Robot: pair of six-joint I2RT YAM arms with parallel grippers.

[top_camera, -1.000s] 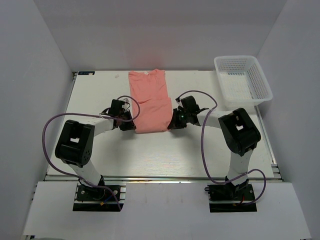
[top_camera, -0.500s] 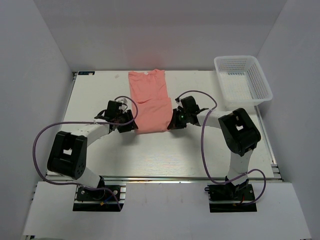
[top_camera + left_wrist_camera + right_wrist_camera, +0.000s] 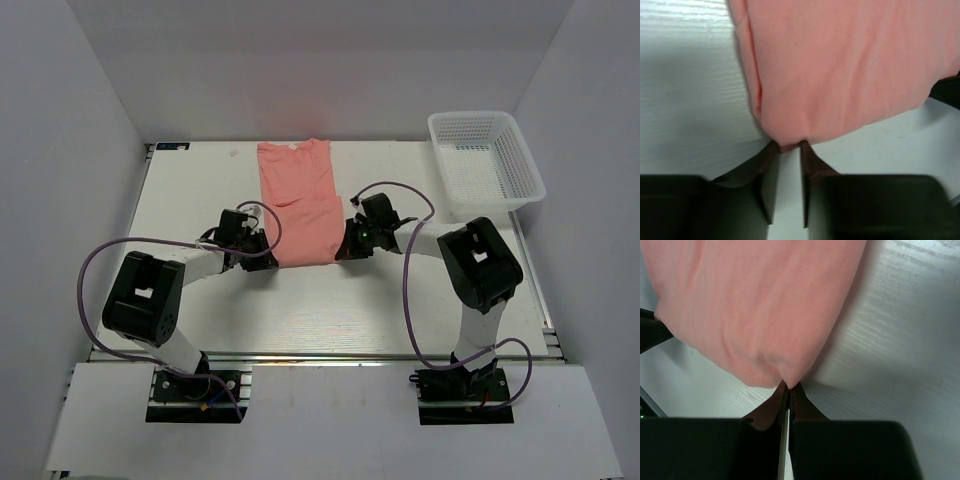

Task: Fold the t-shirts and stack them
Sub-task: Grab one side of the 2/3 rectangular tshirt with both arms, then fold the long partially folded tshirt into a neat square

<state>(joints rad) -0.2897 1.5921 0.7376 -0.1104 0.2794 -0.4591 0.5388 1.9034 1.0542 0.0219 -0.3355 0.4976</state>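
The salmon-pink t-shirt [image 3: 300, 205] lies folded into a long strip on the white table, collar at the far end. My left gripper [image 3: 268, 262] sits at its near left corner. In the left wrist view the jaws [image 3: 788, 146] stand narrowly apart with a nub of the pink cloth [image 3: 840, 65] pinched between the tips. My right gripper [image 3: 340, 252] sits at the near right corner. In the right wrist view it [image 3: 789, 385] is shut tight on the edge of the cloth [image 3: 755, 305]. Both grippers are low on the table.
A white mesh basket [image 3: 485, 165] stands at the back right of the table [image 3: 200, 190]. White walls close in the left, right and far sides. Purple cables loop from both arms.
My left arm swung out to the left and came back, and its gripper now sits a little nearer at the shirt's near left corner. The right arm and the shirt have barely moved.
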